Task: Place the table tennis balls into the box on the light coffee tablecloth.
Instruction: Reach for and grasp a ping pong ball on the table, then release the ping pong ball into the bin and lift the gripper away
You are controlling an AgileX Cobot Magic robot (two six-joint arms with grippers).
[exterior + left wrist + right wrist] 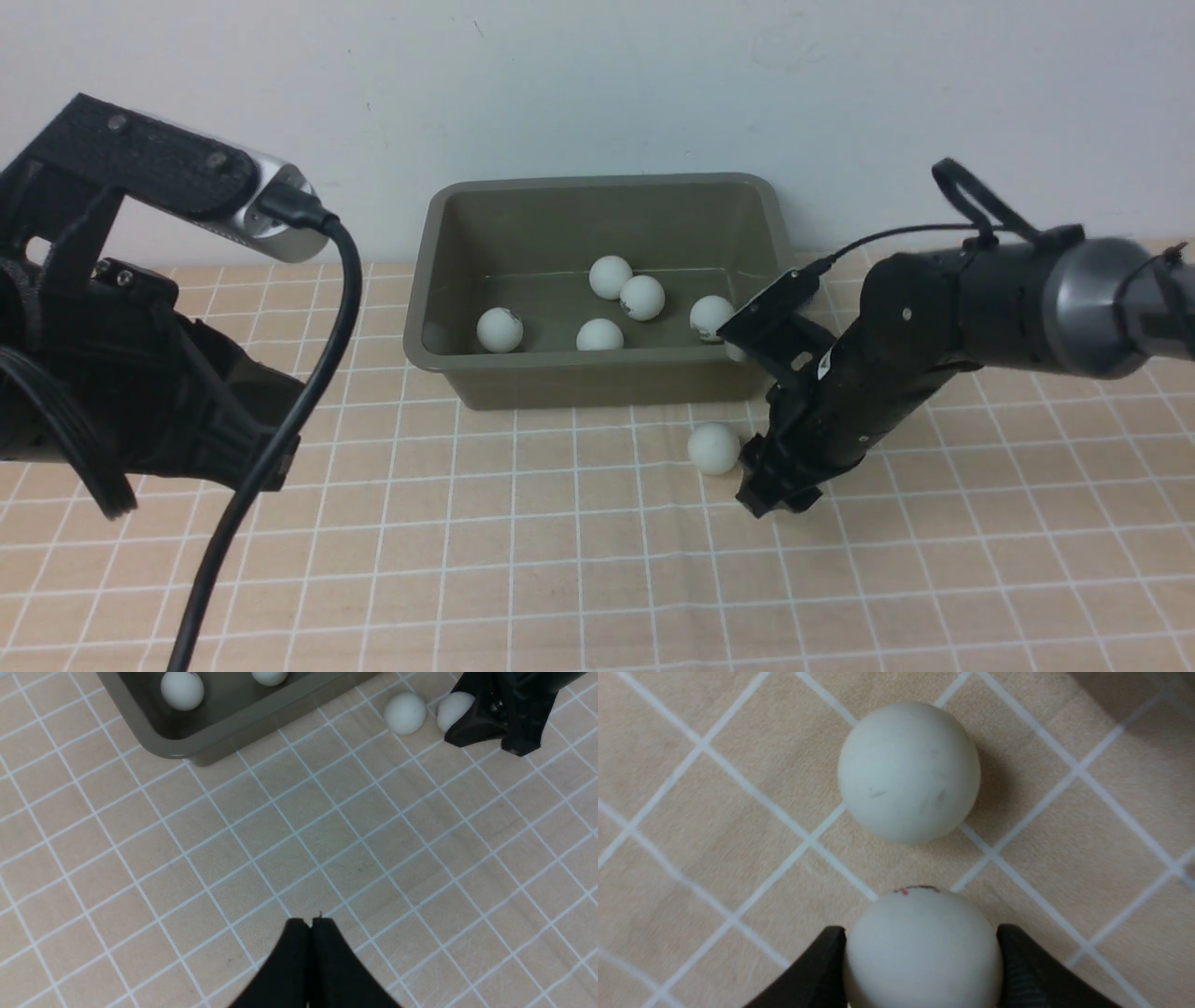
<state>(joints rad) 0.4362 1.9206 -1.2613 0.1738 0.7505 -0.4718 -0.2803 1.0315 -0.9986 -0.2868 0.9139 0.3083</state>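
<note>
The right gripper clamps a logo-marked ball on the light coffee tablecloth at centre-right, beside a loose ball just below the box holding five balls; the left gripper has its jaws pressed together.

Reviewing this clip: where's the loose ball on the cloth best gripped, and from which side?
Across its middle, from straight above. The loose ball is a smooth sphere resting on flat cloth, so fingers off its widest part would probably squeeze it away. Its top is clear; the right gripper clasps the marked ball close on its right, so set fingers front and back.
</note>
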